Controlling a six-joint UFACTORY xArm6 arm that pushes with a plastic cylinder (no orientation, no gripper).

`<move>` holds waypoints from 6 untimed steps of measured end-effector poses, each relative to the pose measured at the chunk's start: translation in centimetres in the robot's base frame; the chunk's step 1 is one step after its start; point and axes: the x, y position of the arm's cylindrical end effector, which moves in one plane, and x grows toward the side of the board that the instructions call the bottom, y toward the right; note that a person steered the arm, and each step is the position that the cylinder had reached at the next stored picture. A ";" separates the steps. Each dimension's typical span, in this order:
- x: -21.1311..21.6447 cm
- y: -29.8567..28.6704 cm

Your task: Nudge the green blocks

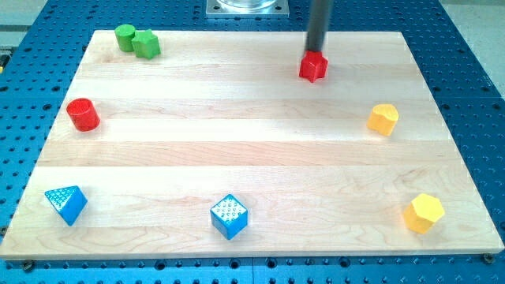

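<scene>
The two green blocks sit at the far left corner of the wooden board (237, 142), touching each other: a green round block (125, 36) nearest the corner and, just to its right, a green star-like block (146, 44) whose exact outline is hard to make out. Below them along the left side, well apart, stands a red cylinder (82, 114), and in the near left corner lies a blue triangular block (66, 203). Along the near edge, around the middle, is a blue cube (229, 216) turned with a corner toward the view's bottom. On the right side a yellow heart-shaped block (383, 119) sits near the right edge, and a yellow hexagonal block (424, 212) lies in the near right corner. At the far side, right of centre, a red block (313, 66) of angular shape sits directly at the foot of the dark rod, and my tip (315, 53) is touching or just behind its far side; contact cannot be told for certain, since the block hides the very end. My tip is well apart from the green blocks, far off to their right. The arm carries no pincer, only the rod, so there is nothing to be apart or together. Around the board lies a blue perforated table (31, 31).
</scene>
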 end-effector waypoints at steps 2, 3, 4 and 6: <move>2.9 -24.8; -0.9 -32.6; -3.6 -38.2; -7.6 -31.6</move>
